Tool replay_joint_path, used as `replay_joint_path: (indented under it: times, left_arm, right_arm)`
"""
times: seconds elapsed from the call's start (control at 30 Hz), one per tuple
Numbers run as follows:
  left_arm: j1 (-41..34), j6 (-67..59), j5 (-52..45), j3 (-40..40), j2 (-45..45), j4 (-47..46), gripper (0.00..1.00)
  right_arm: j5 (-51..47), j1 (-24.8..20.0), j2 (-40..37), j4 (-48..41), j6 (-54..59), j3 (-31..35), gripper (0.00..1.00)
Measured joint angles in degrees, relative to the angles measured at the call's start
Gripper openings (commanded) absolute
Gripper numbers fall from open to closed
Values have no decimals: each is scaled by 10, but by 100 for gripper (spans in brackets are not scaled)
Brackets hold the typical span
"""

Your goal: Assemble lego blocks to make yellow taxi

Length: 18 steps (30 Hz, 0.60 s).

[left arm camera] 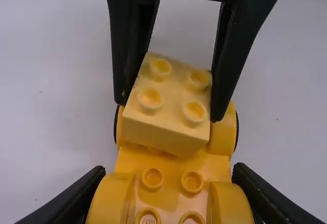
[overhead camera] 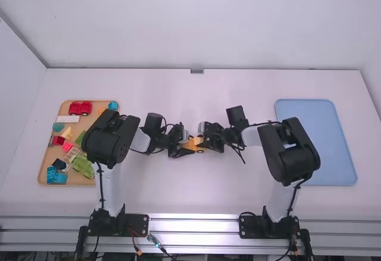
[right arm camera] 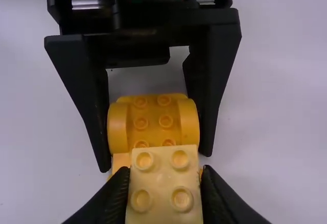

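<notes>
Yellow car base (left arm camera: 171, 198) nearest us, gripped in the left hand (left arm camera: 168, 173), presumably to brace it, and there's the pale block (right arm camera: 162, 178), tilted over the base's right end, pinched studs-up by the right hand (right arm camera: 164, 171), probably ready for pressing on!
</notes>
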<state>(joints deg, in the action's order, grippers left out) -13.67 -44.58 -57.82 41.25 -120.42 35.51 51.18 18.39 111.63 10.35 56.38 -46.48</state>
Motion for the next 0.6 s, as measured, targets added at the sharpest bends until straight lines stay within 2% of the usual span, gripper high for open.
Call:
replay_joint_path:
  times: [0.6]
  left_arm:
    - [0,-17,-3,0,0,-3,57]
  right_arm:
    - [16,-4,0,-30,-4,0,32]
